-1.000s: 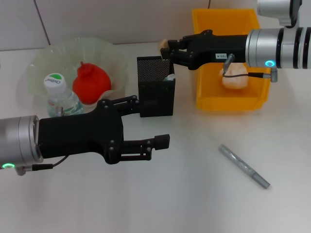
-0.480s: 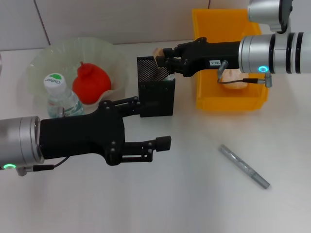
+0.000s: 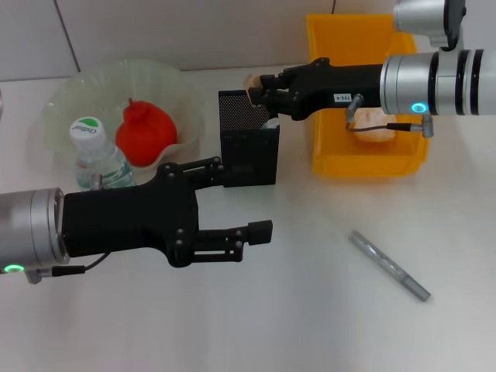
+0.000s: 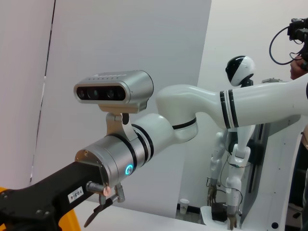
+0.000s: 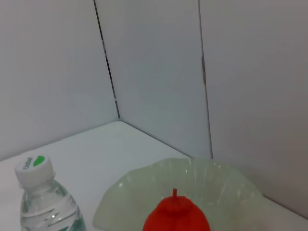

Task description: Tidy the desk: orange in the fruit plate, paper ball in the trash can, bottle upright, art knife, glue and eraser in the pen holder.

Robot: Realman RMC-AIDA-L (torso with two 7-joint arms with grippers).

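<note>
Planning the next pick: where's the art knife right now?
Head view: the art knife lies flat on the table's right side, nearer the robot than the yellow bin, apart from both grippers.

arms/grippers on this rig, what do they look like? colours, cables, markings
Both alike: matte black two-finger grippers, left and right, on silver cylindrical wrists with black bands and a glowing ring light, green on the left but blue on the right. Thin dark cable loops at each wrist. The right forearm carries a small white label. Upper links are glossy white.

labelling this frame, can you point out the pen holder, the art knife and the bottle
pen holder point(image 3: 249, 155), head view, on its black mesh front wall.
art knife point(image 3: 389, 265), head view, on the middle of its grey handle, lying on the desk.
bottle point(image 3: 87, 129), head view, on its white cap with the green mark.
</note>
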